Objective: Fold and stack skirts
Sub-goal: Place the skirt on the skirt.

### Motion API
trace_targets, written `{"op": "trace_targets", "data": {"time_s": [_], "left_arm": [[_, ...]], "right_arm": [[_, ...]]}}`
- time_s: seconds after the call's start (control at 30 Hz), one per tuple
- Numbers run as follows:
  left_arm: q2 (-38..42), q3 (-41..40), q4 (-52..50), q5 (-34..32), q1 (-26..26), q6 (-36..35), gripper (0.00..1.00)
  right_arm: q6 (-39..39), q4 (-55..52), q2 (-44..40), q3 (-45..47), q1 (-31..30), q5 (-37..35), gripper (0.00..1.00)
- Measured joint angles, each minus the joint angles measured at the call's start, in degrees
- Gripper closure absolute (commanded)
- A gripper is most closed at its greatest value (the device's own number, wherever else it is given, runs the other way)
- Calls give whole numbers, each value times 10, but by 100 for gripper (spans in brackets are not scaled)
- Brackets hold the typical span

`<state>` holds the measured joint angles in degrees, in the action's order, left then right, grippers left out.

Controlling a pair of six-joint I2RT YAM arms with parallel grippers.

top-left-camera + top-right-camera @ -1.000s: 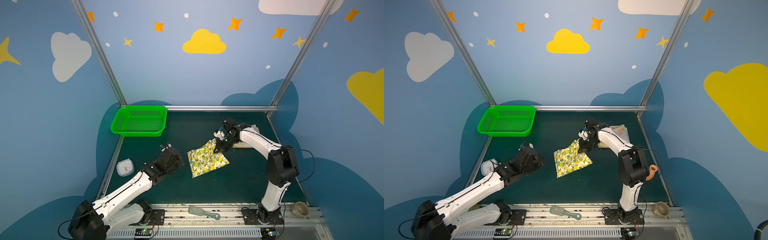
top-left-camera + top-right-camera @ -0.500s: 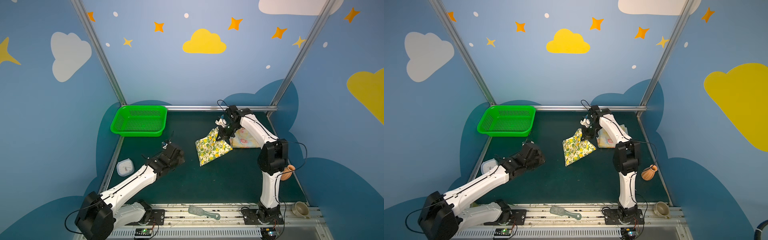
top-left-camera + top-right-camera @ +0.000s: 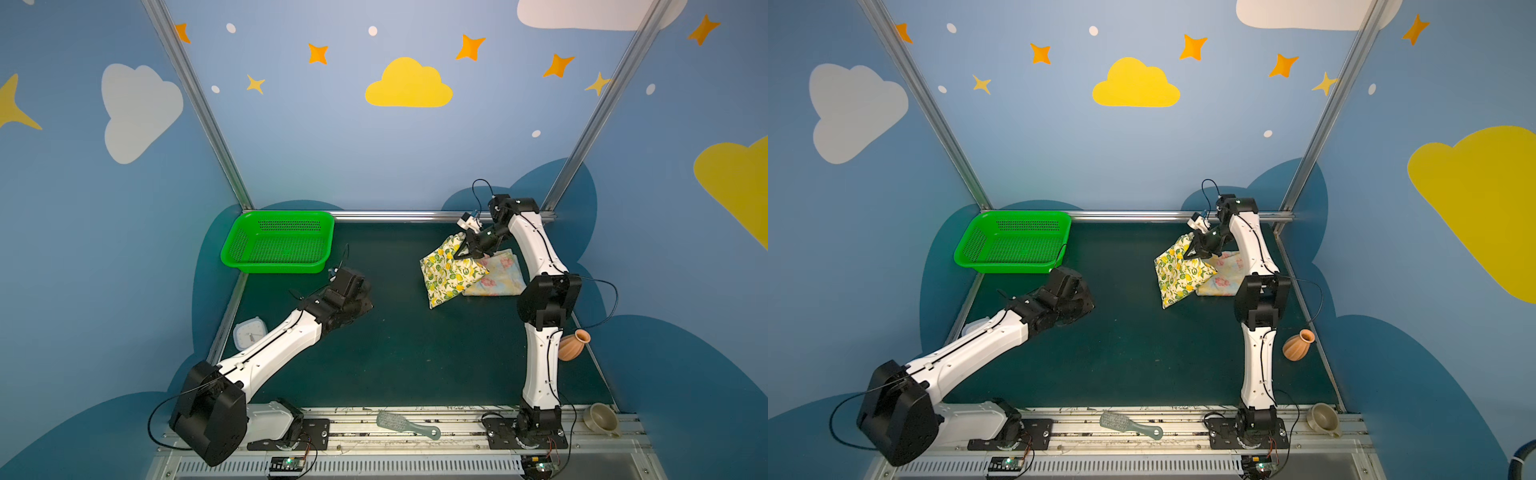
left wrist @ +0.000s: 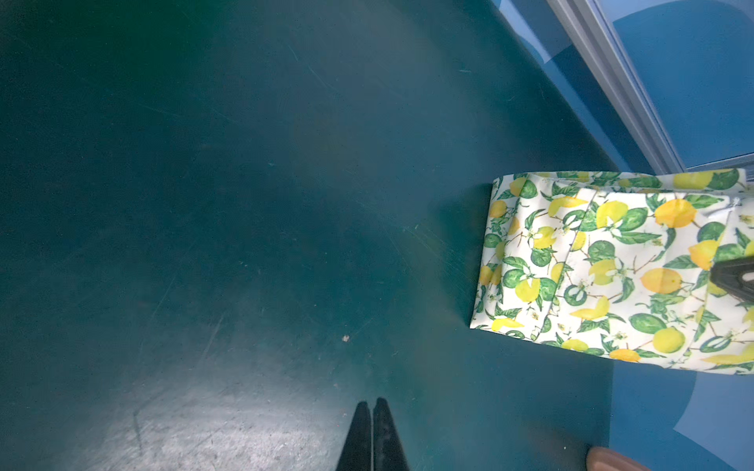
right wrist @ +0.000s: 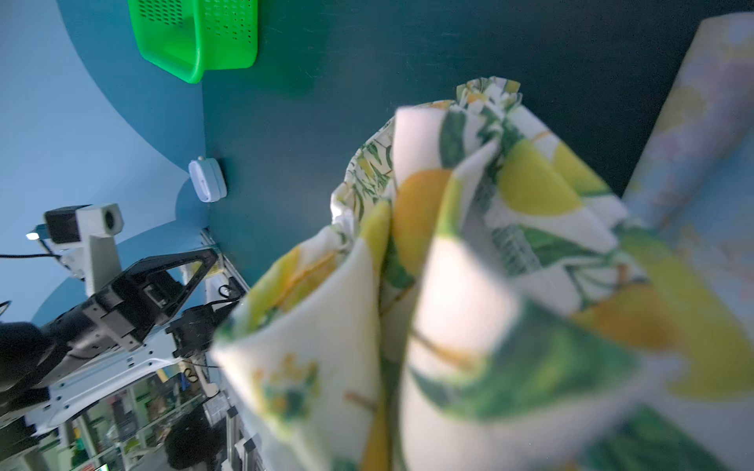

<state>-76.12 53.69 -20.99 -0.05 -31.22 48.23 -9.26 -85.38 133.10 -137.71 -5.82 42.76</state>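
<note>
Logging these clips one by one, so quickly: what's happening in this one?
The right gripper is shut on one end of the folded lemon-print skirt, holding it up at the back right while its far end rests on the mat. It partly overlaps the pastel floral skirt lying flat beside it, so stacking isn't finished. The left gripper is shut and empty, well above bare mat. The green basket sits empty at the back left.
</note>
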Motion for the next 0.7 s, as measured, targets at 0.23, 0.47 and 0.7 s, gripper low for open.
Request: {"op": "trace_targets", "data": {"time_s": [0.23,0.47,0.7], "left_arm": [[-57,34,-6,18,3,1,95],[-98,79,-15,26,3,2,96],[-123,104,-21,27,3,4,96]], "right_arm": [[-31,-14,26,-14,56,100,100],[-22,-10,50,-52,85,154,100],[-27,-35,97,-93,108,184,100]]}}
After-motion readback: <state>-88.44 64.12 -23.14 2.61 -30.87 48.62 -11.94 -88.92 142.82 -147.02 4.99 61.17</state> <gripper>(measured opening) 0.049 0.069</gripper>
